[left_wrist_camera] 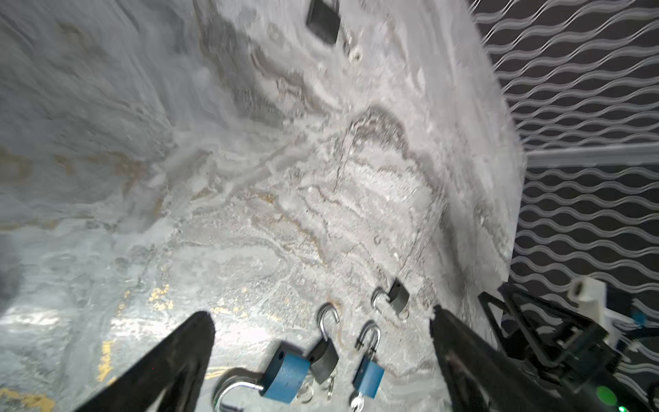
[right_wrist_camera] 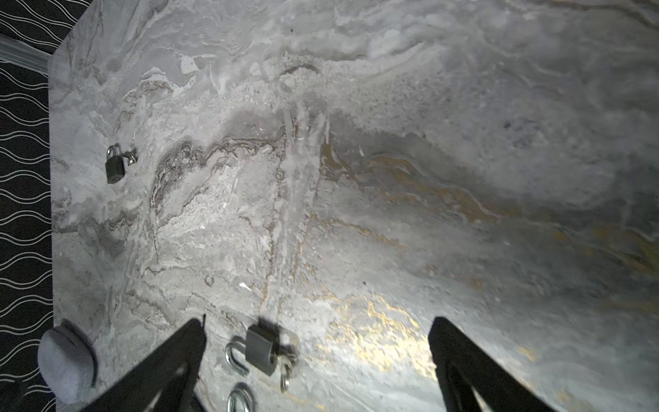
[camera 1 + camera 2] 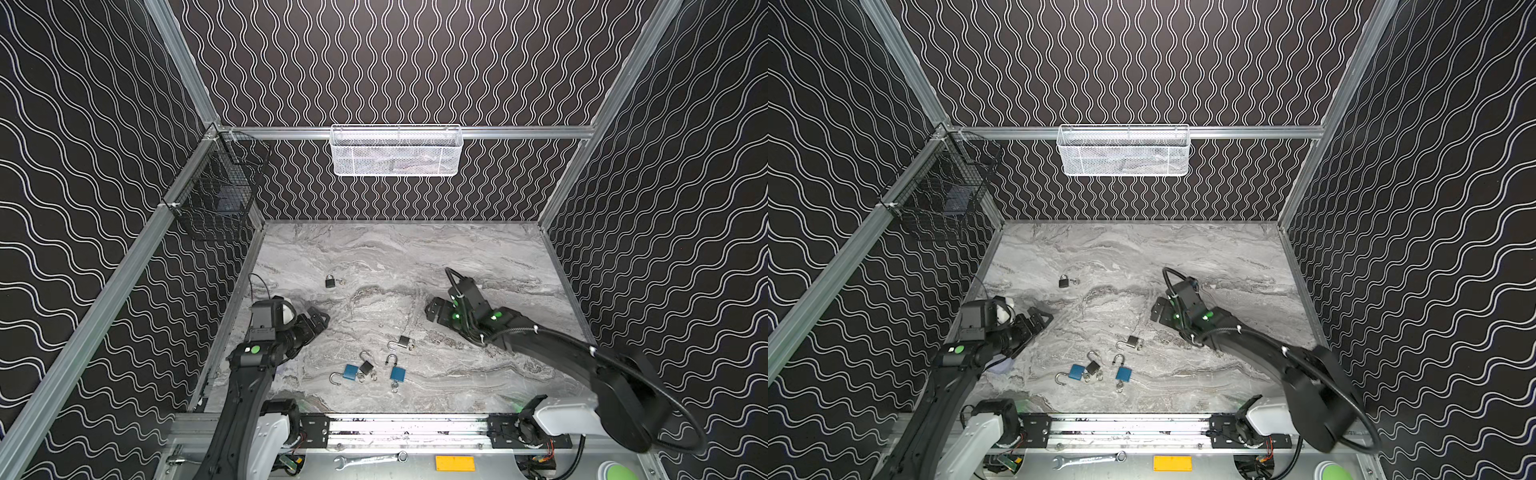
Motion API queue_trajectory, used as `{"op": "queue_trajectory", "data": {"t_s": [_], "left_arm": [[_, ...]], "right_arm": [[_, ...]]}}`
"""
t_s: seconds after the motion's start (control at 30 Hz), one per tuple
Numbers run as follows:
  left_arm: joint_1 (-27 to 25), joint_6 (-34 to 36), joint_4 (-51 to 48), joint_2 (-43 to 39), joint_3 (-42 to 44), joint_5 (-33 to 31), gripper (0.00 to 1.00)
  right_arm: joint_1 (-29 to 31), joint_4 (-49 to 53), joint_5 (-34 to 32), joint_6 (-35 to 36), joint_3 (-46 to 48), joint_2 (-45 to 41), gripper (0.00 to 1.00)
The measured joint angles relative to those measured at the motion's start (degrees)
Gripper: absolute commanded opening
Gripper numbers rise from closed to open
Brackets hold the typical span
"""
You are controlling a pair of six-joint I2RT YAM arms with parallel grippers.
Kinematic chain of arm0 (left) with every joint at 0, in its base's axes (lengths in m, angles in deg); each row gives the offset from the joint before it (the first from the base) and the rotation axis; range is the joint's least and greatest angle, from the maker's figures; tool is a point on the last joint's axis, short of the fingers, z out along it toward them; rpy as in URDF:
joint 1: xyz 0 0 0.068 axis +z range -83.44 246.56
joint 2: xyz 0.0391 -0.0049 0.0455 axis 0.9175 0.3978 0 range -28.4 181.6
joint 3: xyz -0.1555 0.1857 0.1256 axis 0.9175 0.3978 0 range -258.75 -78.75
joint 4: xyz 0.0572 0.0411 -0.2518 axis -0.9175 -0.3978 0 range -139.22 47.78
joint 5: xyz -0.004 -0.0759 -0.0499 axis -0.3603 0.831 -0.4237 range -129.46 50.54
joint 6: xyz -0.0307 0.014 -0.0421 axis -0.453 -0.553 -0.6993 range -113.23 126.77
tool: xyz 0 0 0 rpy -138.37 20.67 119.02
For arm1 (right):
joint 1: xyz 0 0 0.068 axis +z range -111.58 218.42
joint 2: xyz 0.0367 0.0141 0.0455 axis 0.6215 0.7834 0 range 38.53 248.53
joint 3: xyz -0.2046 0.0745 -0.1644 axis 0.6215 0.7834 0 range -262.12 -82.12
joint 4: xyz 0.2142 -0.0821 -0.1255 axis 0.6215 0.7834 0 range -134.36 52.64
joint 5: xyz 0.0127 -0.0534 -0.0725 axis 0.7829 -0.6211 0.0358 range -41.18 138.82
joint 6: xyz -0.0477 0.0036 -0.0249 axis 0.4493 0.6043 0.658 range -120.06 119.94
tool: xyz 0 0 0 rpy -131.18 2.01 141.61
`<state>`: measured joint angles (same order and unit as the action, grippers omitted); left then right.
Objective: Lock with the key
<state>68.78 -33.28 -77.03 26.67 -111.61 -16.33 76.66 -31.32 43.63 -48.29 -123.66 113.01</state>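
Black padlock (image 3: 330, 281) lay far left, shackle closed, untouched. Left gripper (image 3: 319, 320) and right gripper (image 3: 431, 311) both released, empty.

the grey padlock (image 3: 1133, 342) lies open-shackled. just in front of it lie the left blue padlock (image 3: 1076, 372), the open black padlock (image 3: 1093, 367) and the right blue padlock (image 3: 1123, 373). well behind it, leftward, lies the closed black padlock (image 3: 1063, 281). the left gripper (image 3: 1043, 318) sits left of it, the right gripper (image 3: 1158, 309) behind-right
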Motion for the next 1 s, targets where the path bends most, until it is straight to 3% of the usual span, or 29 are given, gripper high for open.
{"op": "queue_trajectory", "data": {"t_s": [0.17, 0.4, 0.7, 1.0], "left_arm": [[-3.65, -0.79, 2.08, 2.25, 2.95, 2.12, 0.99], [-23.21, -9.53, 2.54, 3.85, 1.14, -7.76, 0.98], [-43.19, -23.76, 3.8, 15.8, -2.91, -20.31, 0.92], [-49.24, -29.07, 3.96, 23.39, -7.67, -24.28, 0.82]], "right_arm": [[0.07, 4.2, -0.63, -0.35, 3.8, -5.77, 1.0], [0.07, 10.38, -0.2, 3.48, 2.75, -7.04, 1.0], [0.0, 12.13, 2.25, 9.46, -0.46, -4.11, 1.0], [0.0, 10.49, 4.42, 9.79, 1.55, -2.89, 0.98]]}}
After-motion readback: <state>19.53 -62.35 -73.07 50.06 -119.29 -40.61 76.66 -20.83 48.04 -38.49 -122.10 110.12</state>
